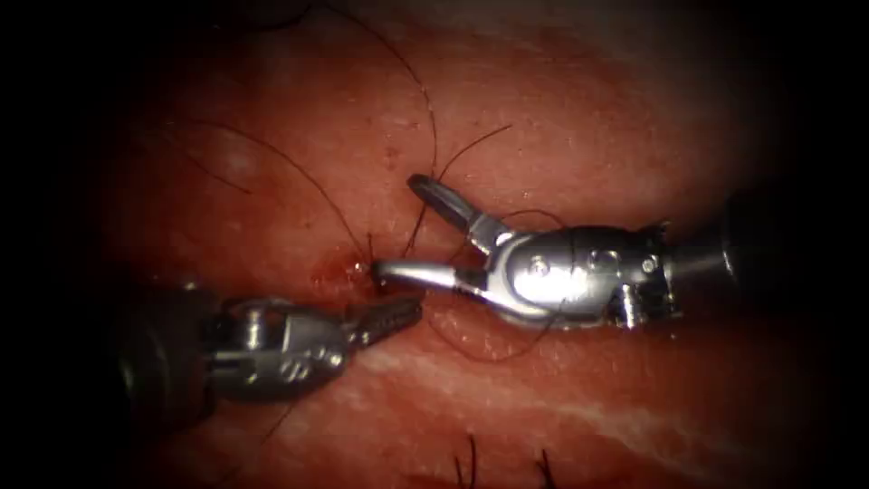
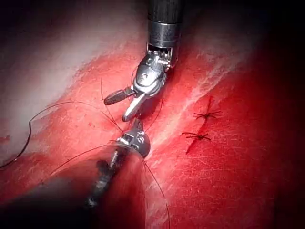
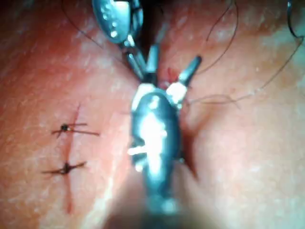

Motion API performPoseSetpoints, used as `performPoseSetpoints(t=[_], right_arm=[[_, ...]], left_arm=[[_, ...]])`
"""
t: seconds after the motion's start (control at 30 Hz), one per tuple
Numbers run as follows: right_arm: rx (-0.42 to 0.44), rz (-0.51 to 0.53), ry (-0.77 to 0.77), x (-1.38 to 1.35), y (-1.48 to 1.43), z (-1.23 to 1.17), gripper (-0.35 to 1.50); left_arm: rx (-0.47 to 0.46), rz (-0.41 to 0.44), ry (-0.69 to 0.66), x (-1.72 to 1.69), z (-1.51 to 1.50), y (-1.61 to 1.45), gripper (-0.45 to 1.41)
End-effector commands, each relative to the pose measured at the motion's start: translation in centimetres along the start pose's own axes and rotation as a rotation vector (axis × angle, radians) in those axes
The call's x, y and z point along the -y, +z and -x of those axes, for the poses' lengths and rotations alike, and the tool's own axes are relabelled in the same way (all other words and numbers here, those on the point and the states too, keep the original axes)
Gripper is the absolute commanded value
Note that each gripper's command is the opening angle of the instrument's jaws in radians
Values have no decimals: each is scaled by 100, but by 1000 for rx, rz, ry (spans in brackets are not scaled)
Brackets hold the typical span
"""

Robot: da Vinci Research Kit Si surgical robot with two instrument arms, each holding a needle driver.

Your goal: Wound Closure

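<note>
In the endoscope view the right tool (image 1: 403, 231) is seen entering from the right of the frame, its jaws spread wide into a V: one jaw is raised toward the upper centre, the other is laid almost level with its tip at a small wet spot of red fluid (image 1: 339, 265) on the tissue (image 1: 588, 118). Nothing is gripped between these jaws, though dark thread (image 1: 433, 118) is seen running down from the upper centre, passing between them and curling beneath the tool's body. The left tool (image 1: 394, 317) is seen coming from the lower left, its jaws closed or very nearly so, tip just below the right tool's lower jaw; whether a strand is pinched there cannot be told. The needle cannot be made out, so its place and whether it sits in the tissue cannot be judged. The relation that matters is judged to be this: the thread's exit point lies just off the right tool's lower jaw tip, nearer to that tool than to the left one, the strand's long axis running upward through the open V. In the left wrist view two finished stitches (image 2: 202, 125) are seen to the right of both tools.
</note>
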Motion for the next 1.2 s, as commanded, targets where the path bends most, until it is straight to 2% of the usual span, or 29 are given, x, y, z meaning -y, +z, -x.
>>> performPoseSetpoints(t=[0.03, 0.23, 0.57, 0.7, 0.83, 0.93, 1.2], right_arm=[[16, -13, 0, 13, 1, 11, 93], [87, -47, -19, 16, 1, 28, 88], [144, -130, -50, 28, 2, 50, 79], [140, -150, -52, 32, 1, 50, 78], [124, -182, -50, 37, 1, 47, 74], [112, -204, -49, 39, 2, 46, 71], [82, -228, -45, 39, 2, 42, 71]], left_arm=[[6, -2, -5, -4, 0, 3, -45], [38, -3, -26, 28, -5, -31, -45], [41, -27, -20, 56, -18, -39, -45], [44, -34, -7, 67, -20, -29, -45], [52, -45, 10, 70, -12, -2, -45], [63, -30, 21, 64, 2, 17, -45], [65, -8, 41, 49, 21, 43, -45]])
